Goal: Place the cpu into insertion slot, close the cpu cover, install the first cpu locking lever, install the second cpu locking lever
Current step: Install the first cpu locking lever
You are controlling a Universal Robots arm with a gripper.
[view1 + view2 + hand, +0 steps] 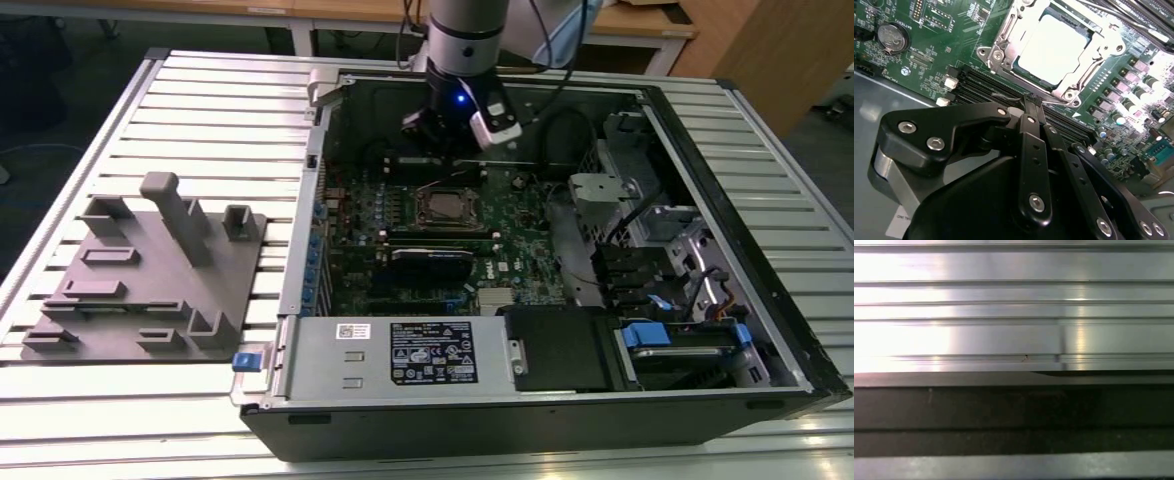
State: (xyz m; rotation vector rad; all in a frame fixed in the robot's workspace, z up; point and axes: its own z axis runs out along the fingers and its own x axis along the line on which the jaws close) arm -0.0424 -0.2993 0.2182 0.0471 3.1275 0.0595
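Exterior view, L to R: grey fixture plate, then PC case. Inside, cpu lies in insertion slot, at 6 o'clock from gripper, fingers pinched together, empty. Cpu prob. light, stiff, fragile underneath; take by edges.

My jaws are matt black with silver screw heads. The cpu is pale silver-grey and the cpu cover bright silver, against the green circuit board. The table is silvery, ribbed in slats.
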